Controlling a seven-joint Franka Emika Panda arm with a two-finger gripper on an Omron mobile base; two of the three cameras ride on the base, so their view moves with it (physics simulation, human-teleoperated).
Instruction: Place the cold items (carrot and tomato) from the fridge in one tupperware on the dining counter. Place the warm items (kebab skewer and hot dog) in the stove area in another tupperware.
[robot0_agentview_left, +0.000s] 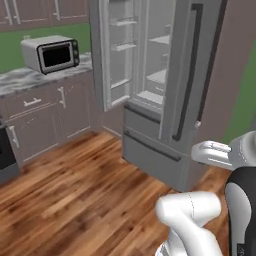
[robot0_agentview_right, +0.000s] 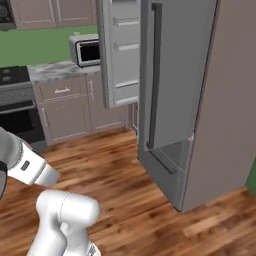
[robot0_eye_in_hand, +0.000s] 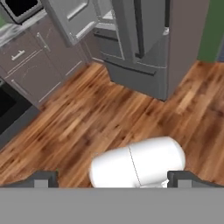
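Observation:
A grey fridge (robot0_agentview_left: 170, 95) stands ahead with its left door (robot0_agentview_left: 116, 55) swung open, and the right door (robot0_agentview_right: 167, 75) is partly open. On the inner shelves (robot0_agentview_left: 156, 77) I make out no food. The carrot, tomato, kebab skewer, hot dog and tupperware are out of view. In the hand view my gripper (robot0_eye_in_hand: 113, 179) hangs over the wooden floor, well short of the fridge (robot0_eye_in_hand: 140, 39). It is open, its two dark fingertips (robot0_eye_in_hand: 43, 178) far apart with nothing between them.
A microwave (robot0_agentview_left: 52, 54) sits on the marble counter (robot0_agentview_left: 25, 79) left of the fridge, above brown cabinets (robot0_agentview_left: 45, 115). The stove (robot0_agentview_right: 15, 82) with its oven stands further left. Open wooden floor (robot0_eye_in_hand: 78, 118) lies between me and the fridge.

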